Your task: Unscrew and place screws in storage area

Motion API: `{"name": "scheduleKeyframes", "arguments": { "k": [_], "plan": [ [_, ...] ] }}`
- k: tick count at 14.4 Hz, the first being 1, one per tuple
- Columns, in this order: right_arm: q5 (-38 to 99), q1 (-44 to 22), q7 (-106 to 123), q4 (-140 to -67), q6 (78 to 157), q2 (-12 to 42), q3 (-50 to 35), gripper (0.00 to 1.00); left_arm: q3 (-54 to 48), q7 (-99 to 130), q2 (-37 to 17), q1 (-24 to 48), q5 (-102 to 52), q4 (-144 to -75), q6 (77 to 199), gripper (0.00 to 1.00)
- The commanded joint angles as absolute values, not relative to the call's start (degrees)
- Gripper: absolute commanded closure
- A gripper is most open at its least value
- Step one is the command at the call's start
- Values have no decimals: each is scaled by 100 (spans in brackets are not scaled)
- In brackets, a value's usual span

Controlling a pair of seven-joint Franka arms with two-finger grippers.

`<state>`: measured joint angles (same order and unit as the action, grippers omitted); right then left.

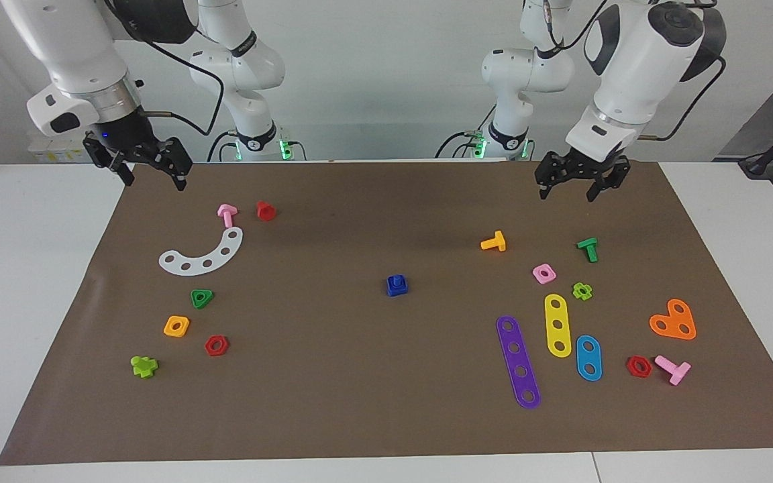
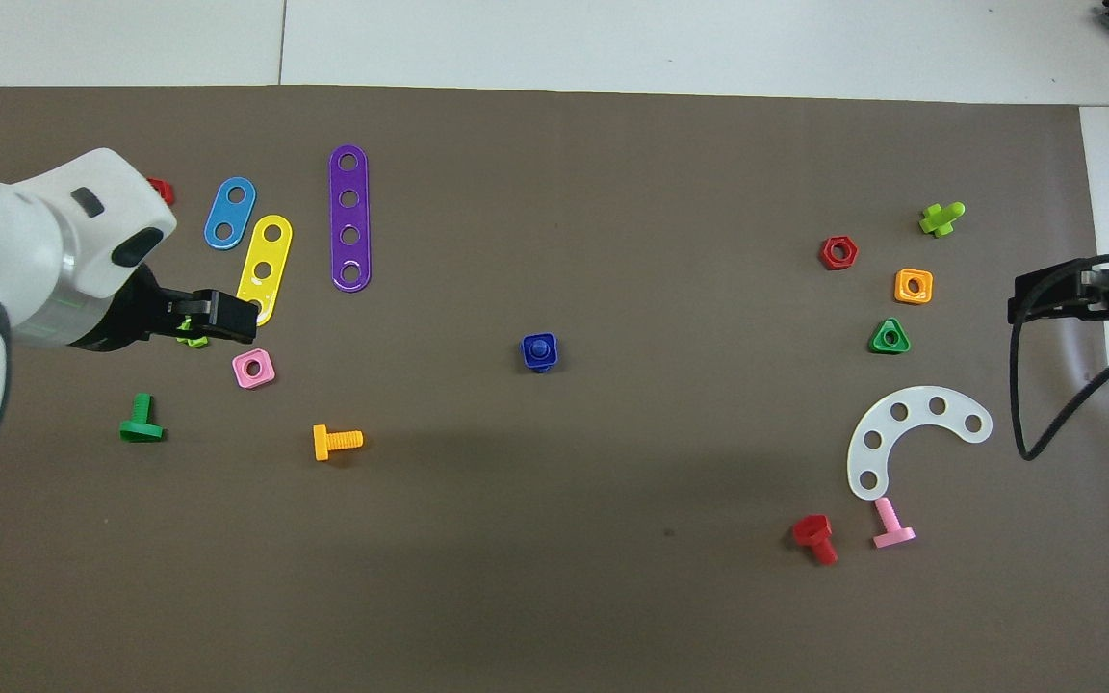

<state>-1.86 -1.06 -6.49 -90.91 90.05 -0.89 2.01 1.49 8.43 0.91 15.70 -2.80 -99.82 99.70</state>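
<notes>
1. In the facing view, the dark-blue bolt [image 1: 396,284] is seen standing on the dark-blue square nut [image 1: 397,289] near the middle of the brown mat [image 1: 359,402], well apart from both groups of parts.
2. The left gripper [image 1: 566,196] is held up in the air over the mat, about midway between its front and back edges, toward the left arm's end; its fingers are spread apart and nothing is held between them. The orange bolt [image 1: 494,242] and the green bolt [image 1: 588,249] are seen on the mat close by.
3. The right gripper [image 1: 153,181] is held by the middle of the mat's side edge at the right arm's end, its fingers likewise spread and empty (this arm waits).
4. The storage area [image 1: 178,295] is marked by the white curved strip [image 1: 202,256], with a pink bolt [image 1: 227,214] just beside one end of it.
5. In the overhead view, the dark-blue bolt [image 2: 539,350] is again found mid-mat. The left gripper [image 2: 227,318] is seen covering a light-green nut, beside the yellow strip [image 2: 263,270] and the pink square nut [image 2: 254,368].
6. The right gripper [image 2: 1031,296] shows only in part at the picture's edge, near the green triangular nut [image 2: 889,337] and the white curved strip [image 2: 911,435].
</notes>
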Motion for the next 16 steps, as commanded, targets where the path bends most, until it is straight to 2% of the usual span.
{"name": "scheduleKeyframes", "arguments": {
  "k": [1,5,7,10,13,16],
  "plan": [
    [-167,-70,-721,-9123,8947,-114,167,0,237,1448,-288,2090,-387,-9862,10335,0],
    [-167,-70,-721,-9123,8947,-114,167,0,237,2511,-913,2802,-387,-9721,11212,0],
    [-167,-70,-721,-9123,8947,-114,167,0,229,2715,-1010,2979,-395,-9747,11539,1],
    [-167,-70,-721,-9123,8947,-114,167,0,255,3153,-1667,3470,-598,-9546,11942,2],
    [-167,-70,-721,-9123,8947,-114,167,0,272,3515,-2625,3761,-536,-8827,12076,5],
    [-167,-70,-721,-9123,8947,-114,167,0,255,3516,-2900,3840,-177,-8754,12373,5]
  ]
}}
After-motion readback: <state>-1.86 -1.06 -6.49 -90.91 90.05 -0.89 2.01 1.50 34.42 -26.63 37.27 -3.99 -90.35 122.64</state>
